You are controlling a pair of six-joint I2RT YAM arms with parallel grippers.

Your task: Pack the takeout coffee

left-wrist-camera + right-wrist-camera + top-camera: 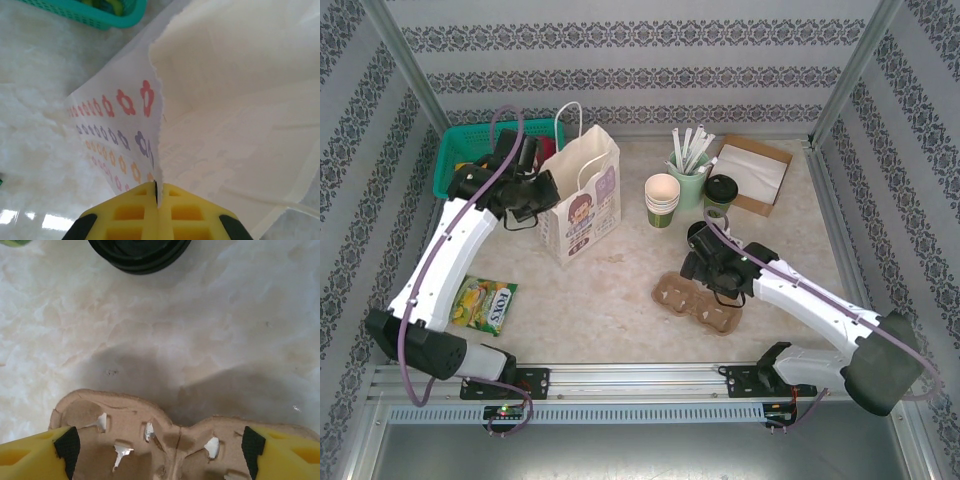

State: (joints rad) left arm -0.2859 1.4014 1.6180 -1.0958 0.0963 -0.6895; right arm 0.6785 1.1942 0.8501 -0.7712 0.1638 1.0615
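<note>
The bag (pixel 582 195) stands upright at left, its rim pinched in the fully closed left gripper (pixel 542 190). The left wrist view confirms paper clamped between the pads. The carrier (pixel 695 300) lies beneath the right gripper (pixel 695 272); the right wrist view shows its fingers (pixel 35 455) spread wide, holding nothing. The coffee (pixel 722 190) stands upright beyond that gripper, toward the back and well apart, nearer the right arm.
</note>
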